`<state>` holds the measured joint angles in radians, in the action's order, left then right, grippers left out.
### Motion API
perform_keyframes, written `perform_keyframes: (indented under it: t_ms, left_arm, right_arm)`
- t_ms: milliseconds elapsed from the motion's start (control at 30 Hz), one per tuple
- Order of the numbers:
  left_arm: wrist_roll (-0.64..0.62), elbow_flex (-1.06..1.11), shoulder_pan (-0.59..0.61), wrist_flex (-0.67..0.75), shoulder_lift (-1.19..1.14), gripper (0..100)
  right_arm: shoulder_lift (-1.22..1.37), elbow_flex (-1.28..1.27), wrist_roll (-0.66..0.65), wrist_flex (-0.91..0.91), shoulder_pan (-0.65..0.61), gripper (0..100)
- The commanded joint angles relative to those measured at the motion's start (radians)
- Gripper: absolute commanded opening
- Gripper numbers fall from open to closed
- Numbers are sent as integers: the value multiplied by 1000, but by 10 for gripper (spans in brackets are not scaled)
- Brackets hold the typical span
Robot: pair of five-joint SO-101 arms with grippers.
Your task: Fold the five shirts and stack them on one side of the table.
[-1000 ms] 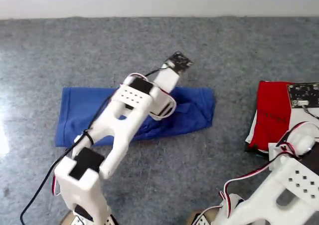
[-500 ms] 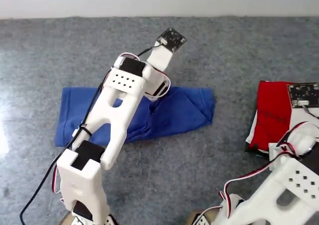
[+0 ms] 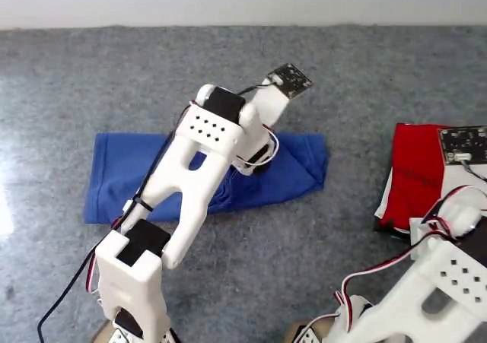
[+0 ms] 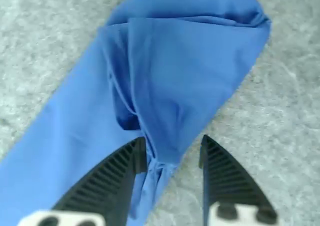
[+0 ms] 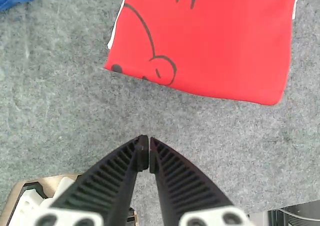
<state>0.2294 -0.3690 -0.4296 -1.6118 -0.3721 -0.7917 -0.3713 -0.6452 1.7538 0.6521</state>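
A blue shirt (image 3: 122, 176), folded into a long strip, lies across the middle of the grey table. My left arm (image 3: 217, 130) stretches over its right half. In the left wrist view my left gripper (image 4: 172, 143) is open just above the blue shirt (image 4: 190, 70), with one finger (image 4: 117, 178) over the cloth, the other finger (image 4: 225, 178) over bare table, and a bunched fold edge between them. A folded red shirt (image 3: 415, 172) lies at the right edge on something white. My right gripper (image 5: 145, 146) is shut and empty over bare table, short of the red shirt (image 5: 215, 35).
The right arm (image 3: 441, 274) fills the front right corner. A white garment edge (image 5: 113, 35) peeks from under the red shirt. A wall line runs along the table's far edge (image 3: 243, 27). Open grey table (image 3: 304, 267) lies in front of the blue shirt.
My left arm first swung toward the back of the table, then moved right over the blue shirt's right half. The right arm and red shirt stayed put.
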Motion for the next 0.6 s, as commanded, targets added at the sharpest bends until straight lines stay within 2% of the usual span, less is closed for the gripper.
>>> perform_keyframes:
  t_ms: [0,167,567]
  left_arm:
    - [6,-5,64,44,-12,176]
    - [6,-7,132,117,-29,176]
    - [3,-5,172,121,-146,176]
  right_arm:
    - [-18,0,-9,39,13,9]
    - [-18,0,-9,39,13,9]
    - [-18,-2,-63,39,13,9]
